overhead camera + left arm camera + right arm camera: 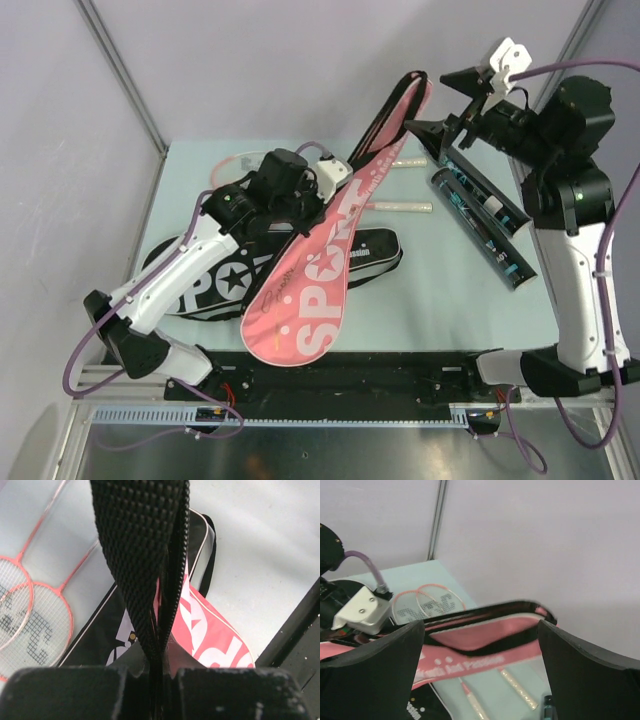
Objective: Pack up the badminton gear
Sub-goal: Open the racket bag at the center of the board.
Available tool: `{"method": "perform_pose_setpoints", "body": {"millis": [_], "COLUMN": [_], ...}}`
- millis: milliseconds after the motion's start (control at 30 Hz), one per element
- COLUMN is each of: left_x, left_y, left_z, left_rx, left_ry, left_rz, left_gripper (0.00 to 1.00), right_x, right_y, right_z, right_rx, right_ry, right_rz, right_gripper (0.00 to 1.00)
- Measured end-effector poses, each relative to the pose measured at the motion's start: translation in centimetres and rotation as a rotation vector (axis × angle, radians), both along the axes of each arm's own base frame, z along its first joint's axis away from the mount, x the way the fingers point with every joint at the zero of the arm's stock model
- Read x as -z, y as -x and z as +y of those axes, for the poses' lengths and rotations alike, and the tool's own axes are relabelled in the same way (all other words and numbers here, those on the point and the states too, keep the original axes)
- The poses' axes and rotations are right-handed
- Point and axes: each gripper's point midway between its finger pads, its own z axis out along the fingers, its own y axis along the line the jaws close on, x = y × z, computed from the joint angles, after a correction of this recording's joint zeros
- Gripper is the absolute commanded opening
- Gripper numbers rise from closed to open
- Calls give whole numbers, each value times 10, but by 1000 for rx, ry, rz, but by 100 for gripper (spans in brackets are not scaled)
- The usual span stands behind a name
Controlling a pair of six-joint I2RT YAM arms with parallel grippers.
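We are holding the pink racket bag (pixel 320 270) raised at a slant by its black woven strap (pixel 140 555). The left tool (pixel 161 671) is closed on that strap. The bag's wide end is sitting low at the near edge of the desk (pixel 440 300), and its narrow end is pointing up towards the right tool (pixel 480 625), which is standing wide open and gripping nothing. The two rackets (pixel 45 615) are lying on the desk beyond the bag with their heads overlapping, and the dark tubes (pixel 480 225) are lying side by side at the right. In our judgement the step is opening the bag for loading. To do it well, we are advising a pinch on the edge of the narrow end with the right tool, a steady pull on the strap so the mouth gapes, and no twisting, since the limp cover could fold shut. We are reading "SPORT" in white capitals on the pink face, "SPO" beside a star on the black panel (pixel 200 290) beneath it, and a small line ending "And Passion". The teal print on the tubes is too small to read.
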Motion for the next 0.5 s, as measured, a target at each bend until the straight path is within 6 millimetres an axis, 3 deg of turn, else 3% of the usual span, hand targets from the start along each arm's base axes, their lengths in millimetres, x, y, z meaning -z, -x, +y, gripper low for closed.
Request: {"method": "perform_pose_setpoints", "body": {"millis": [133, 267, 367, 467, 500], "left_x": [2, -9, -20, -28, -28], "left_y": [8, 16, 25, 33, 34], "left_z": [-4, -1, 5, 15, 19], "left_rx": [66, 96, 102, 94, 82], "left_ry": [-18, -2, 14, 8, -4], "left_rz": [-7, -36, -63, -84, -89], "left_gripper": [0, 0, 0, 0, 0], "right_x": [-3, -11, -10, 4, 9], "right_y": [-16, -37, -60, -78, -79], "right_z": [9, 23, 30, 31, 32], "right_rx": [-81, -162, -161, -116, -97], "right_ry": [43, 19, -50, -125, -145], "right_rz": [-17, 5, 86, 209, 244], "right_gripper": [100, 97, 81, 61, 50]}}
